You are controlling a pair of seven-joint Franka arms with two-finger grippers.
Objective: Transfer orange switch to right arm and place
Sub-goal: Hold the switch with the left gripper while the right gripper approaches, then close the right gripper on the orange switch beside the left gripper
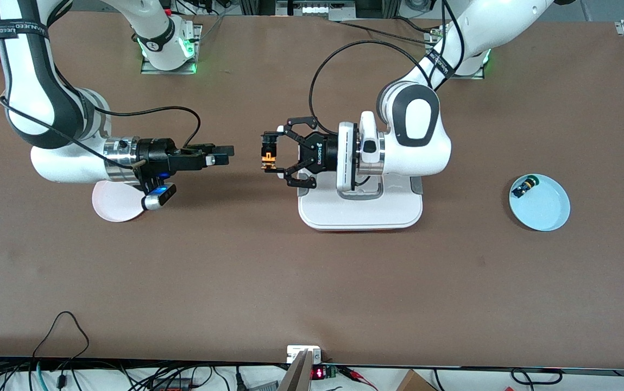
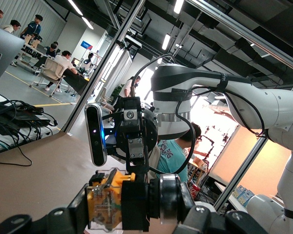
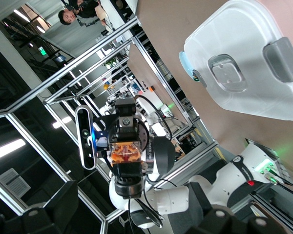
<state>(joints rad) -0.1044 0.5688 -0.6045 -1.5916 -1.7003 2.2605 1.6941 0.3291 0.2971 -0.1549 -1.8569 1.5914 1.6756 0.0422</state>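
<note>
My left gripper (image 1: 275,152), the black open-linkage one, is shut on the orange switch (image 1: 268,155) and holds it level in the air over the bare table beside the white box. In the left wrist view the switch (image 2: 107,204) fills the space between my fingers (image 2: 68,217), its black end toward one side. My right gripper (image 1: 224,154), slim and black, is open and level, facing the switch with a small gap between them. It shows head-on in the left wrist view (image 2: 132,134). In the right wrist view the switch (image 3: 128,152) sits straight ahead between my spread fingers (image 3: 63,204).
A white lidded box (image 1: 360,212) lies under the left arm's wrist; it also shows in the right wrist view (image 3: 244,68). A pale blue plate (image 1: 548,209) near the left arm's end holds a green-capped switch (image 1: 524,187). A pink plate (image 1: 113,203) lies under the right wrist.
</note>
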